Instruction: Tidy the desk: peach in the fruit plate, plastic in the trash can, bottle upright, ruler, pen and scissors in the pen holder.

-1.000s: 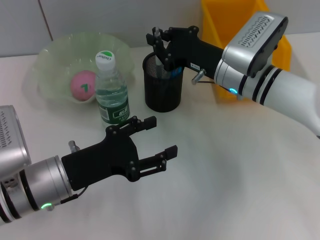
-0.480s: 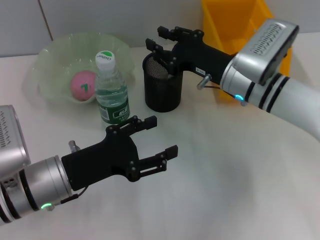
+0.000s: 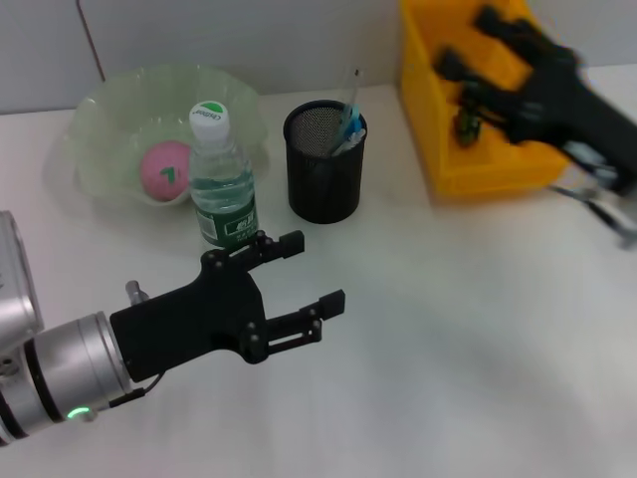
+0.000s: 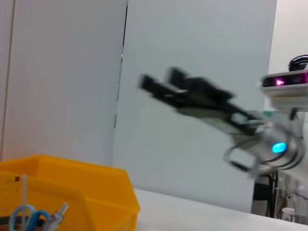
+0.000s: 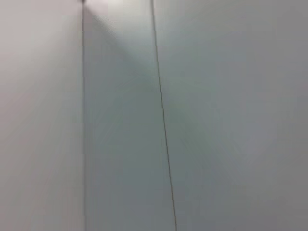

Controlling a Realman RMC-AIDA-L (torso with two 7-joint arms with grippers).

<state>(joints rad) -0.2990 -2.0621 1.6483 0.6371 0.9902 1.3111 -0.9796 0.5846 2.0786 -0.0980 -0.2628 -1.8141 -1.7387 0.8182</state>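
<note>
Tidying nearly done, both arms clear of the table

Standing upright near the table's far left corner, the bottle [image 3: 221, 179] is just in front of the pale green fruit plate [image 3: 105, 124], which holds the pink peach [image 3: 164, 167]. Just beside the bottle, toward the middle of the far edge, the black mesh pen holder [image 3: 324, 164] carries blue-handled scissors [image 3: 349, 126] and a clear stick, either the ruler or the pen. The yellow trash can [image 3: 468, 110] sits by the far right corner with a small dark item inside. The left gripper [image 3: 299, 284] hovers over the near left part of the table, its jaws spread and empty. The right gripper [image 3: 468, 50], blurred, hangs above the trash can, jaws spread and holding nothing.
</note>
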